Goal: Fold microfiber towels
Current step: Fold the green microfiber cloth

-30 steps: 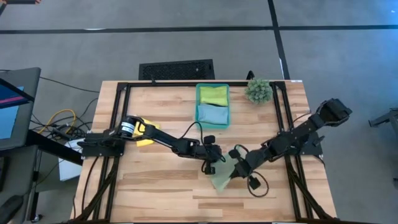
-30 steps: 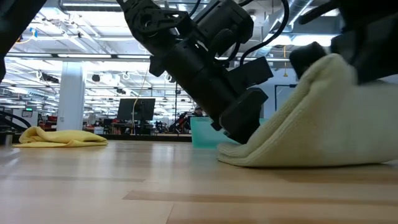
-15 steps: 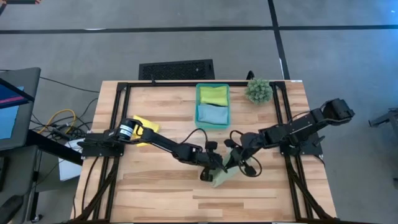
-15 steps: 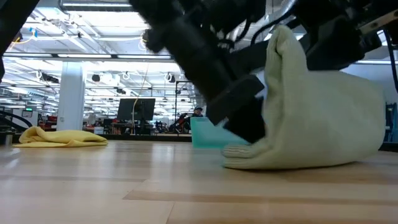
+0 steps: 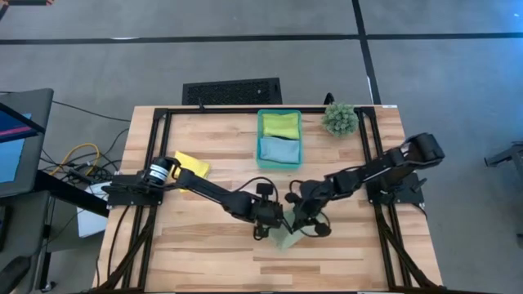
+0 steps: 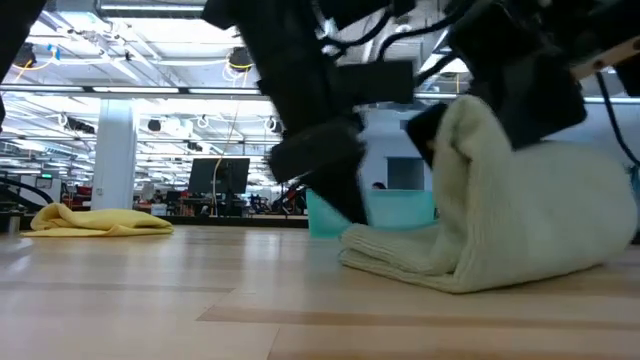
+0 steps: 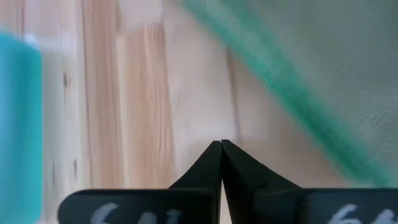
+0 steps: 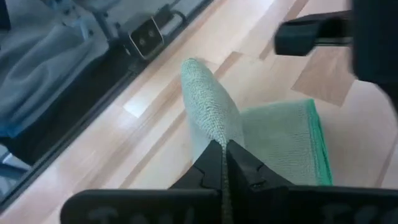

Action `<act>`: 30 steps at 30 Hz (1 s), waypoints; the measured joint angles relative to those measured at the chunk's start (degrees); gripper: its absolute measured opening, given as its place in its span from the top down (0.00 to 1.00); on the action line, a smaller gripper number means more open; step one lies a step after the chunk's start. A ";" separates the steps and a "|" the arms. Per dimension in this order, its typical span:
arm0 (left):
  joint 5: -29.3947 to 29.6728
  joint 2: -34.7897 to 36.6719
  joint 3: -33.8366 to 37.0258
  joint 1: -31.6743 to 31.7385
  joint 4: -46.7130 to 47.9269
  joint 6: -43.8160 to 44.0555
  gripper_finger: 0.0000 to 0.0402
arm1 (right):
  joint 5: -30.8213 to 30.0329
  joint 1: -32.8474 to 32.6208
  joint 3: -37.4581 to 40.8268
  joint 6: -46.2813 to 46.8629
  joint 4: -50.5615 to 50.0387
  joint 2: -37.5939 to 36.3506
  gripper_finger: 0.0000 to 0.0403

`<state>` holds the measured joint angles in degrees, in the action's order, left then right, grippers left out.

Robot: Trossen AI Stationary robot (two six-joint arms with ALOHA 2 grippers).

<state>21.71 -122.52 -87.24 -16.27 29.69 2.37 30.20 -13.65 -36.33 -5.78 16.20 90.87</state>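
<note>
A pale green towel (image 5: pixel 286 239) lies doubled over near the table's middle, its lower layers flat on the wood (image 6: pixel 400 262). My right gripper (image 8: pixel 222 146) is shut on it and holds one part raised. My left gripper (image 7: pixel 221 144) is shut on nothing. It hangs just left of the towel over bare wood, with the towel's green-trimmed edge (image 7: pixel 292 106) a little beyond its tips. A yellow towel (image 5: pixel 189 166) lies folded at the table's left. A lime green towel (image 5: pixel 280 124) and a light blue one (image 5: pixel 279 149) lie in the teal bin (image 5: pixel 260 135). My right gripper pinches a raised ridge of the pale green towel (image 8: pixel 214 127) between its two fingers; whether it holds one layer or several, I cannot tell. The fingers slant down from the table's right. The held ridge stands above the table (image 6: pixel 465 125) and the cloth drapes down from it onto the layers below.
The teal bin stands at the far middle, with a small spiky plant (image 5: pixel 339 118) to its right. Black frame rails (image 5: pixel 155 163) run along the table's left and right sides. Bare wood lies along the near edge (image 5: pixel 212 261).
My right gripper has carried the towel's held part toward the table's left, so the cloth has doubled over itself and its footprint has shrunk. My left gripper has risen off the towel's left edge and drawn a little to the left, staying shut.
</note>
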 joint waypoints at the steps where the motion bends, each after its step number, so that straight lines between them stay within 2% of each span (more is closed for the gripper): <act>1: 0.40 0.40 1.24 -0.17 -0.13 0.25 1.00 | 0.00 0.00 -1.27 -0.53 -1.61 0.66 0.94; 5: 2.63 5.43 8.54 -1.06 -5.29 2.70 1.00 | -0.10 0.39 -6.28 -3.83 -8.87 3.30 0.95; 12: 0.97 16.12 27.45 -1.86 -32.92 3.56 1.00 | 0.30 4.51 -8.92 -6.23 -12.94 3.20 0.95; 16: -3.93 16.65 36.12 -1.49 -49.46 4.62 1.00 | 1.82 7.57 -8.29 -5.84 -12.59 4.12 0.95; 20: -5.34 14.48 39.89 -1.42 -58.25 7.26 1.00 | 5.24 9.92 -8.38 -5.76 -9.27 8.34 0.96; 26: -5.79 9.27 40.05 -1.89 -60.25 10.71 1.00 | 7.50 12.65 -10.44 -5.80 -7.85 14.98 0.94; 30: -6.37 7.82 39.93 -1.97 -61.69 11.04 1.00 | 7.62 14.37 -10.59 -5.73 -9.13 15.16 0.95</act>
<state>15.34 -114.70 -47.31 -18.24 -32.00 13.41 37.82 0.72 -46.92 -11.51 7.07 106.02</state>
